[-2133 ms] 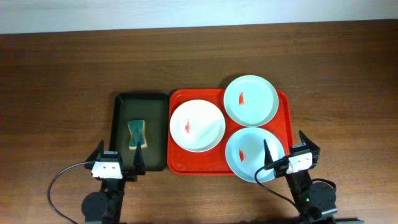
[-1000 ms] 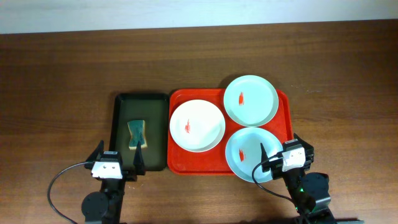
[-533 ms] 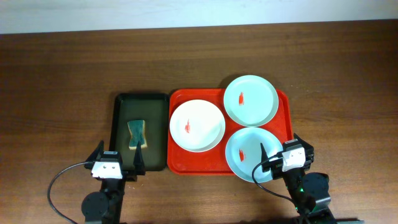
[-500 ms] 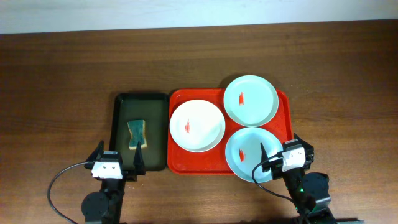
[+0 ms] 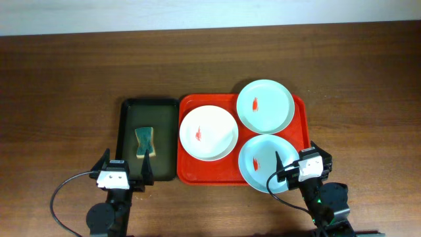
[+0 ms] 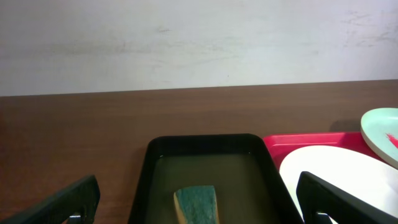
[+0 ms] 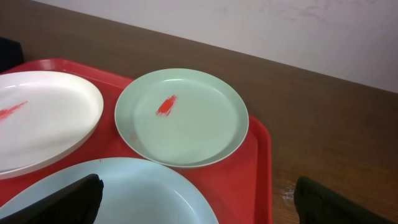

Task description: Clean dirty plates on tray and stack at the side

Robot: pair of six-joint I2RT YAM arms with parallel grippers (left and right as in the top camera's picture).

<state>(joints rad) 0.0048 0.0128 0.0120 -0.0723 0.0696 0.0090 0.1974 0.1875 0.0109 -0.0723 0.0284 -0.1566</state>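
On the red tray (image 5: 299, 125) lie three plates, each with a red smear: a white one (image 5: 208, 132) at the left, a mint one (image 5: 265, 105) at the far right and a mint one (image 5: 260, 164) at the near right. My right gripper (image 5: 297, 158) stands open at the near mint plate's right rim, with one finger over the plate (image 7: 143, 186) and the other beyond the tray's edge (image 7: 258, 162). Nothing is between its fingers. My left gripper (image 5: 125, 166) is open and empty at the near end of the dark tray.
A narrow dark tray (image 5: 128, 131) lies left of the red one and holds a blue-green sponge (image 5: 144, 142), which shows straight ahead in the left wrist view (image 6: 196, 202). Bare brown table surrounds both trays. A pale wall bounds the far edge.
About two seconds ago my right gripper shifted slightly left toward the near mint plate. It has stayed still for the last second. The left arm and the plates have not moved.
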